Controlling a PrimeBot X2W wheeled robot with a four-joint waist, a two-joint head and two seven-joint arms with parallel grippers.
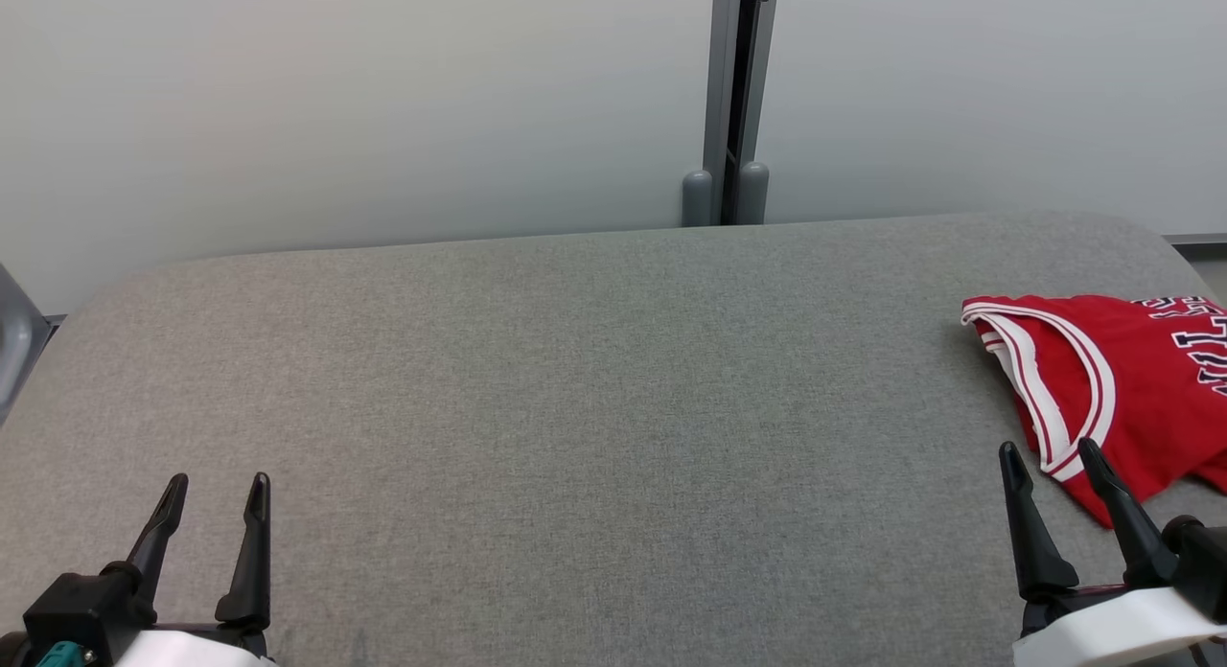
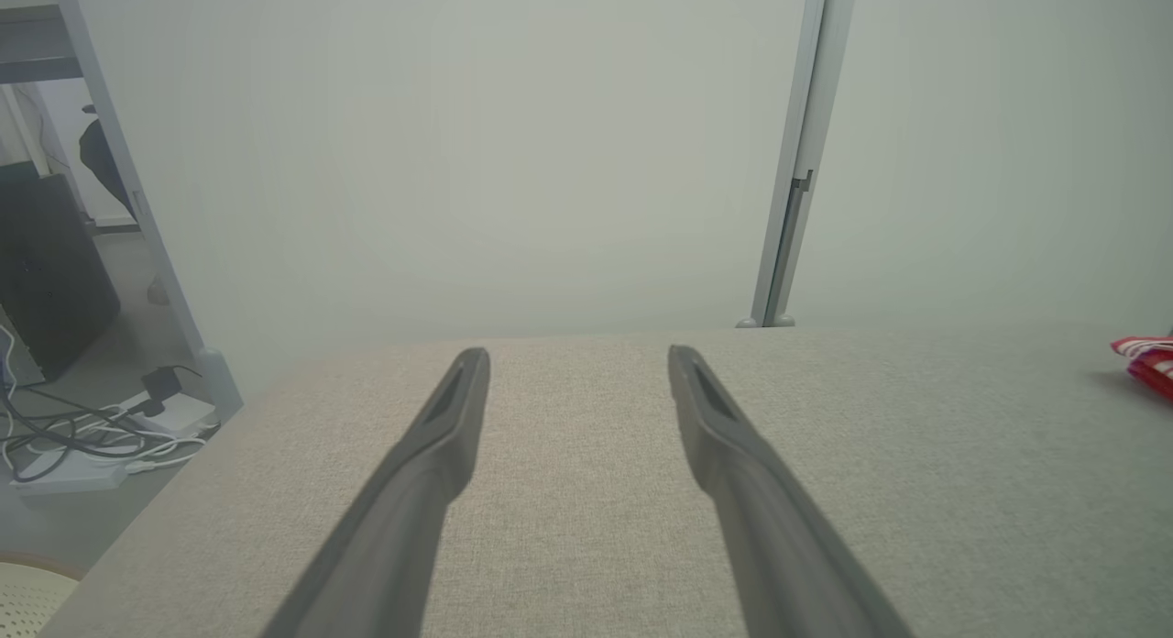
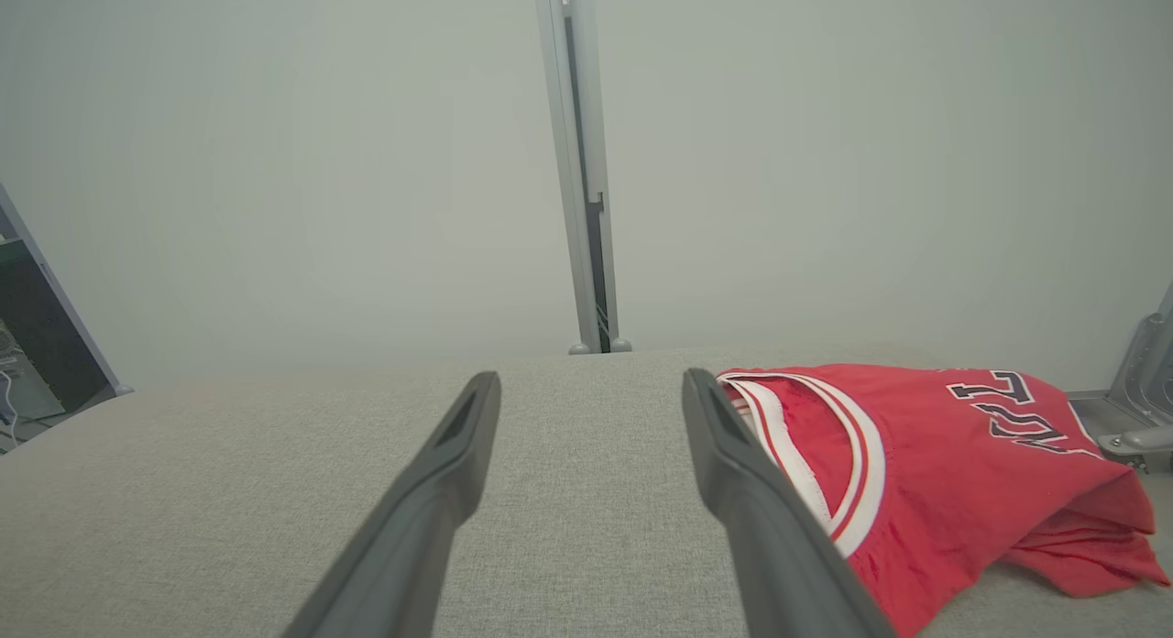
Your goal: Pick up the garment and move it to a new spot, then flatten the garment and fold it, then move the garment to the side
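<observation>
The garment (image 1: 1141, 389) is a red sleeveless jersey with white trim and dark lettering, lying rumpled at the right edge of the grey padded table (image 1: 575, 389). In the right wrist view the garment (image 3: 953, 473) lies just right of my fingers. My right gripper (image 1: 1050, 451) stands open at the lower right, its fingertips just short of the jersey's near edge, nothing between them. At the lower left, my left gripper (image 1: 218, 483) is open too and holds nothing, far from the jersey. A sliver of the garment (image 2: 1150, 363) shows at the right border of the left wrist view.
A pale partition wall with a grey vertical post (image 1: 733, 102) runs behind the table. Off the table's left end are cables and a power strip (image 2: 92, 436) on the floor. A grey metal bracket (image 3: 1141, 390) stands past the table's right end.
</observation>
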